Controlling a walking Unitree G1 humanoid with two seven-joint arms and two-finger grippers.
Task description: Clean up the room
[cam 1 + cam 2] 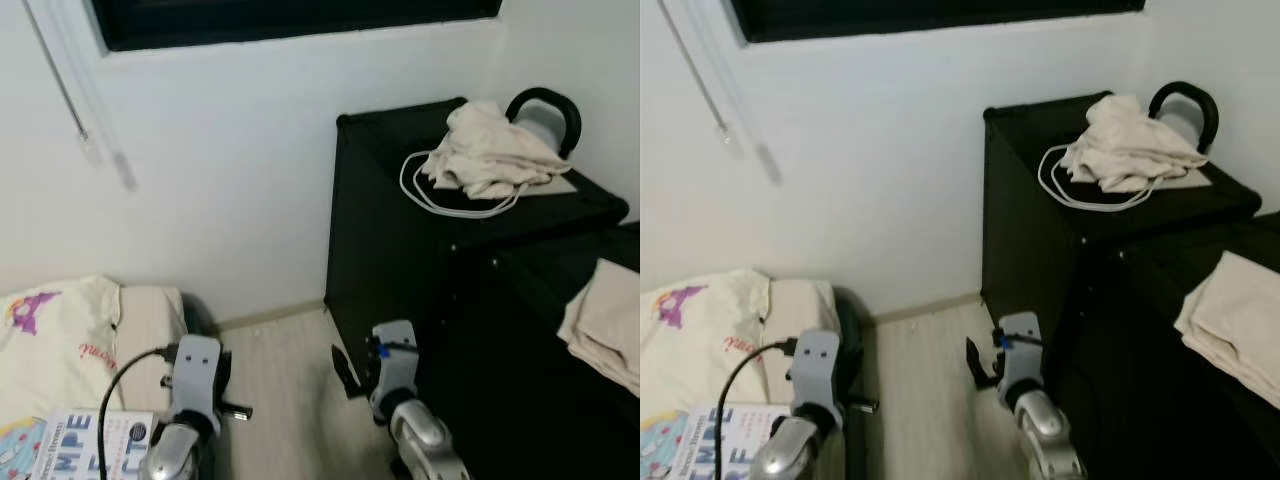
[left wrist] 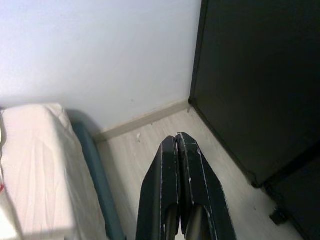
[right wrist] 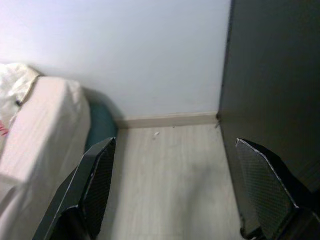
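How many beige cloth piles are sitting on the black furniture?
2. One crumpled cloth lies atop the tall black cabinet beside a white cable; one folded cloth rests on the lower black unit. Others may be hidden.

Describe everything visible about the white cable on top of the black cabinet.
The white cable lies in a loose coil of a few loops on the flat top of the black cabinet, near its front edge. It looks thin, smooth and flexible. Its far side runs under the crumpled beige cloth heaped on it. Neither end nor any plug can be made out. Nothing grips it.
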